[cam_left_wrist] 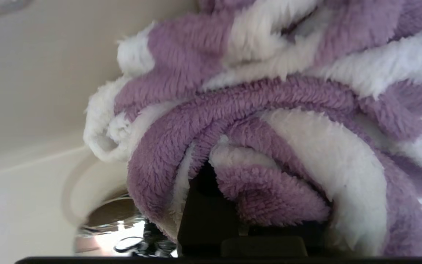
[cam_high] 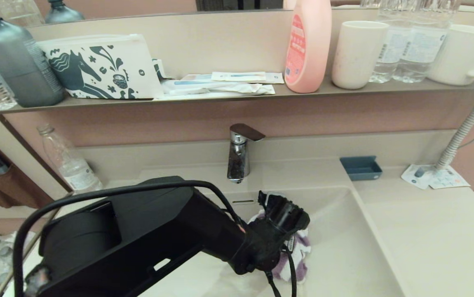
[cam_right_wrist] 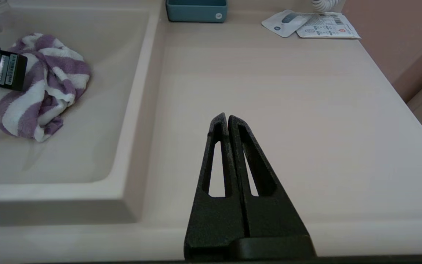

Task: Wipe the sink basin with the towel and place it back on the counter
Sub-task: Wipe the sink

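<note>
The purple-and-white striped towel (cam_high: 301,249) lies bunched on the floor of the cream sink basin (cam_high: 344,251), beside the chrome drain plug (cam_left_wrist: 110,218). My left gripper (cam_high: 285,233) reaches down into the basin and is shut on the towel (cam_left_wrist: 277,121), whose folds wrap over the dark fingers (cam_left_wrist: 207,216). In the right wrist view the towel (cam_right_wrist: 46,91) sits under the left wrist, near the basin's right wall (cam_right_wrist: 123,110). My right gripper (cam_right_wrist: 228,119) is shut and empty, hovering over the counter (cam_right_wrist: 288,91) to the right of the basin.
A chrome faucet (cam_high: 239,159) stands behind the basin. On the counter (cam_high: 426,239) are a small blue tray (cam_high: 360,168) and paper packets (cam_high: 435,177) at the back. The shelf above holds bottles, cups and a horse-print pouch (cam_high: 101,68).
</note>
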`<state>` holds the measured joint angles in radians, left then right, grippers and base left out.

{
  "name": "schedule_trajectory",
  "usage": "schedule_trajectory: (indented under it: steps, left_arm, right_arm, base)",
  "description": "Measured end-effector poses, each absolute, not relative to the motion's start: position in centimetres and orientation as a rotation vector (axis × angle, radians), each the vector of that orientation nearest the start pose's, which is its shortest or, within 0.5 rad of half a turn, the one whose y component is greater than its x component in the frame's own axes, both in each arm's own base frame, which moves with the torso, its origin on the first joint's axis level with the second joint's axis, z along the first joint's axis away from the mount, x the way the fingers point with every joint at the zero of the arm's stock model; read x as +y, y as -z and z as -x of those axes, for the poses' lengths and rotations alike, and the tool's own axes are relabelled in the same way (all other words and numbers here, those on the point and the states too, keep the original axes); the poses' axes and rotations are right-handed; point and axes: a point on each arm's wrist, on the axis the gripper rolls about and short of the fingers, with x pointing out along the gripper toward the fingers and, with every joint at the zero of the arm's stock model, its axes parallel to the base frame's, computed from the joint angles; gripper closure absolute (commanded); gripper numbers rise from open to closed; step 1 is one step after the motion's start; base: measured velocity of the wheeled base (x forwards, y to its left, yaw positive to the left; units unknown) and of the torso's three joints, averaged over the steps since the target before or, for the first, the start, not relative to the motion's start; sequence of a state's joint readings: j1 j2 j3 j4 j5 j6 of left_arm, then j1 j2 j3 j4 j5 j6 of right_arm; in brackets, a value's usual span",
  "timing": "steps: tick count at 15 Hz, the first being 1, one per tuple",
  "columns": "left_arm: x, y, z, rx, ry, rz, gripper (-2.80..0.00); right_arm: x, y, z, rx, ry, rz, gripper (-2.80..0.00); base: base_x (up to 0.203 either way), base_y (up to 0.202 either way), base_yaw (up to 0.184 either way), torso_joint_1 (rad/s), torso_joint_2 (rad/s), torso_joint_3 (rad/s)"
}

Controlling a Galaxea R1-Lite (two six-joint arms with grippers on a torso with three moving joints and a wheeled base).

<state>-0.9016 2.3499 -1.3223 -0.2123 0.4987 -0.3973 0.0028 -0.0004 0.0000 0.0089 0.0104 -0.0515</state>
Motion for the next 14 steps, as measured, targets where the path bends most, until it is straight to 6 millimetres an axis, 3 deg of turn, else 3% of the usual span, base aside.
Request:
schedule_trajectory:
  steps: [7, 14]
  left_arm:
    - [-35.6, -1.8, -24.0, 0.816, 0.245, -0.186, 0.00]
    - [-34.0, -1.7, -20.7, 1.007, 0.236, -0.247, 0.00]
  right_arm:
    - [0.0, -7.5, 2.3, 0.008, -0.014, 0.051, 0.00]
    - [0.0, -7.5, 2.3, 0.008, -0.014, 0.051, 0.00]
  base:
    - [0.000, 0.000, 0.000, 0.000, 0.00, 0.000]
    - [0.000, 0.000, 0.000, 0.000, 0.00, 0.000]
